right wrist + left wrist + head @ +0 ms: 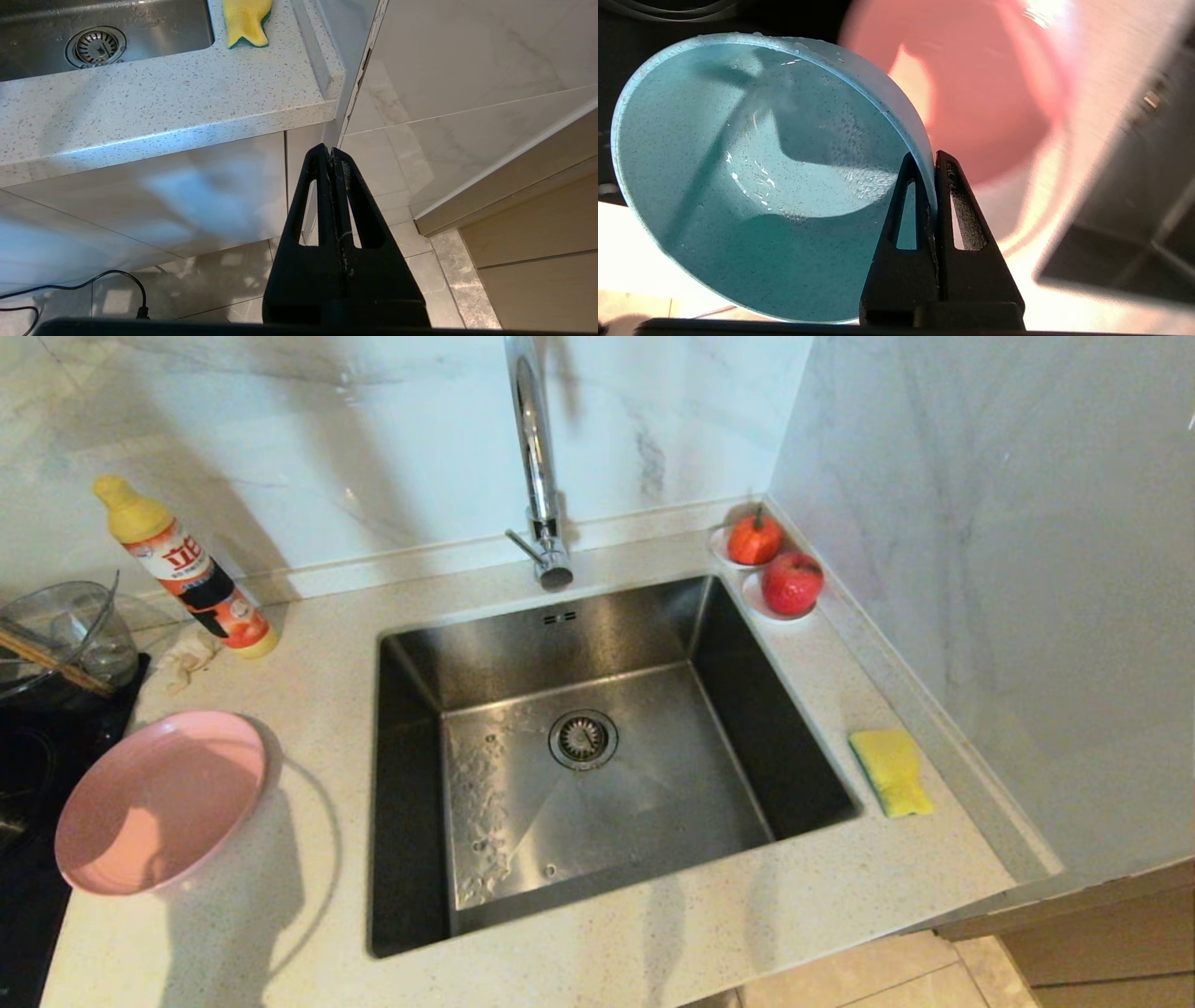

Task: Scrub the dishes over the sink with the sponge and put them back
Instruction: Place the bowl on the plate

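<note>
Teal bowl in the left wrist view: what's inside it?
Inside the teal bowl only water droplets and a wet sheen show. The left gripper is pinching its rim, and one finger covers a small strip of the inner wall.

plate (159,800): pink | bowl (752,177): speckled teal | sponge (892,771): yellow | sink (784,747): steel-grey

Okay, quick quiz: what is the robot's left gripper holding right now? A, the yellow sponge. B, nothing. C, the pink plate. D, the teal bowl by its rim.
D: in the left wrist view the left gripper is pinched shut on the rim of the teal bowl, while the sponge lies on the counter beside the sink.
</note>
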Controlling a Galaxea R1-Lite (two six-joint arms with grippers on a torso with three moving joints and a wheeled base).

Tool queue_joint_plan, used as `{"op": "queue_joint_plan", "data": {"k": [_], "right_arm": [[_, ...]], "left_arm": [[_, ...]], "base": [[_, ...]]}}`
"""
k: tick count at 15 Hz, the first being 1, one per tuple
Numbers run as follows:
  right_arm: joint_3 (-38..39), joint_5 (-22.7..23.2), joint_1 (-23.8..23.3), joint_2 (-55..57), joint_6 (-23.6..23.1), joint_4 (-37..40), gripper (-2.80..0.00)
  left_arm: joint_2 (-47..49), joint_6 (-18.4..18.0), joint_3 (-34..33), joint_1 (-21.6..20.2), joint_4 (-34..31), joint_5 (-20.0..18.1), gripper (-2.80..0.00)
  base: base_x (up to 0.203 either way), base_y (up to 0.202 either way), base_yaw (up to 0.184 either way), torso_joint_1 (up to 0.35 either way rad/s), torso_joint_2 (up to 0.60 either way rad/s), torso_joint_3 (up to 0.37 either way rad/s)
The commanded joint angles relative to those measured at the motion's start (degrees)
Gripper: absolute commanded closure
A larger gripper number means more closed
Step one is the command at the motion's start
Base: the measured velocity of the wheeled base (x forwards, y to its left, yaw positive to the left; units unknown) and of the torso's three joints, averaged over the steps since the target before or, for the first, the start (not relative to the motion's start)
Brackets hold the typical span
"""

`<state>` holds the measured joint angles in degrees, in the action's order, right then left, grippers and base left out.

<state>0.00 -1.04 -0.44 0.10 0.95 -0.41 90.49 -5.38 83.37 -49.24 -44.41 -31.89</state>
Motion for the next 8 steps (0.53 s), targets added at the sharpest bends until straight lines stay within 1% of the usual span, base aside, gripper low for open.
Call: {"op": "queue_joint_plan", "data": {"k": [1,4,6,8], "right_arm": [[0.0,-0.01,0.0,0.08,0.01,-0.02,0.0],[0.0,-0.01,0.0,0.08,0.01,-0.02,0.0],[0.0,-0.01,0.0,0.08,0.01,-0.02,0.0],[0.0,-0.01,0.0,0.08,0.01,-0.02,0.0]], "left_arm": [[-2.05,0.11,-0.58,4.07,-0.28,-0.13,0.0],[-1.24,0.11,-1.96,9.74,0.17,0.85,0.0],[0.09,0.4,-2.18,13.69,2.0,4.01,0.0],[2.04,2.92,-2.24,17.69,5.44,7.58,0.0]], "base": [[0.0,0.0,0.0,0.0,0.0,0.0],[0.0,0.0,0.0,0.0,0.0,0.0],[0.0,0.0,0.0,0.0,0.0,0.0],[0.0,0.0,0.0,0.0,0.0,0.0]]}}
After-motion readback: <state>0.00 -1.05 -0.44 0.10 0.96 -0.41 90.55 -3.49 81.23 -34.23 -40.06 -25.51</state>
